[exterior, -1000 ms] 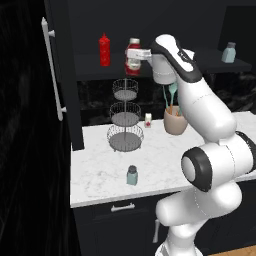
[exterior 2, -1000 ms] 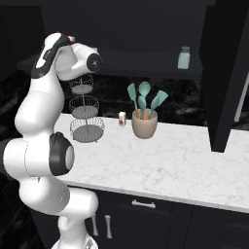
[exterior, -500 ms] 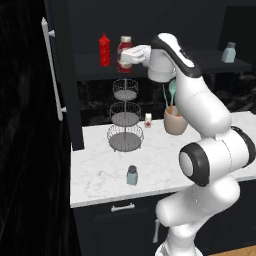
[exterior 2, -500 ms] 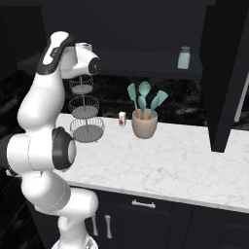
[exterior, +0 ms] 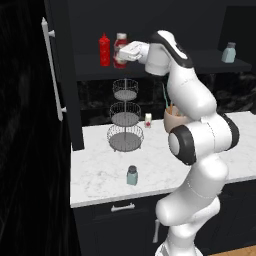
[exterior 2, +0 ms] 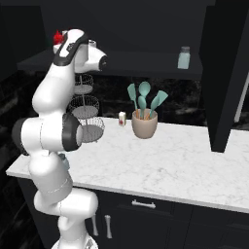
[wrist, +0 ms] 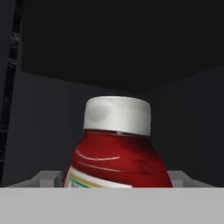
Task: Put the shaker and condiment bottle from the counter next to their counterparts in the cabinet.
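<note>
In the left base view the arm reaches up and left to the cabinet [exterior: 70, 75] shelf, and the gripper [exterior: 126, 52] holds the condiment bottle [exterior: 120, 46] upright at shelf height, just right of the slim red bottle [exterior: 104, 49], which is the place the task asks for, beside its counterpart. I cannot tell from here if the base of the bottle already touches the shelf. The shaker [exterior: 132, 175] stands on the near part of the counter [exterior: 95, 175], in front of the wire stand [exterior: 124, 120], so this half of the task is not yet done; its twin, the second shaker [exterior: 228, 52], waits at the far right of the shelf. In the right base view the arm hides most of the bottle, and the second shaker [exterior 2: 184, 57] stands alone on the shelf above the utensil pot [exterior 2: 144, 124]. In the hand view the condiment bottle [wrist: 118, 148] sits close between the fingers, cap up, with the dark cabinet inside behind it; the fingers appear closed on its body, which keeps it from tipping before release.
</note>
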Controlling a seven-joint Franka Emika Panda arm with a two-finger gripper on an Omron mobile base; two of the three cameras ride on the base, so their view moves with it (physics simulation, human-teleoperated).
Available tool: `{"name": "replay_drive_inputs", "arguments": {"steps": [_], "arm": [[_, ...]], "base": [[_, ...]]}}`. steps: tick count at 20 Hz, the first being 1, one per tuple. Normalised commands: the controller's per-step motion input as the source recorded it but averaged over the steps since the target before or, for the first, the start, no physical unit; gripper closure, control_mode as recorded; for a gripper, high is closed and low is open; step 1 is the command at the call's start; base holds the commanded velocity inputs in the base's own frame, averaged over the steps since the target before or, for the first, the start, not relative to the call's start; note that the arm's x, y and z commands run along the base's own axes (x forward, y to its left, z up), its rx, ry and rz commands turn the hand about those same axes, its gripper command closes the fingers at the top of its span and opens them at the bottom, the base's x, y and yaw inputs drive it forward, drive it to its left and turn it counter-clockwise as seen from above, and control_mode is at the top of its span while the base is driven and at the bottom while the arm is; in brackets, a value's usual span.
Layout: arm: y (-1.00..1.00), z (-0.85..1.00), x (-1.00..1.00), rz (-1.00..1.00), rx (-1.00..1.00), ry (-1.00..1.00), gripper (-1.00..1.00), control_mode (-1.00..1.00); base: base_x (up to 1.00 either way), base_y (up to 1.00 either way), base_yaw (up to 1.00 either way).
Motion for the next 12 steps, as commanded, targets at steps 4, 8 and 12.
{"name": "replay_drive_inputs", "arguments": {"steps": [4,8,12], "arm": [[0.00,-0.65,0.24,0.08,-0.09,-0.20,-1.00,-1.00],[0.00,-0.51,0.00,0.06,-0.04,-0.09,-1.00,-1.00],[-0.03,-0.07,-0.04,0.01,0.00,0.00,-1.00,-1.00]], "base": [[0.00,0.00,0.00],[0.00,0.00,0.00],[0.00,0.00,0.00]]}}
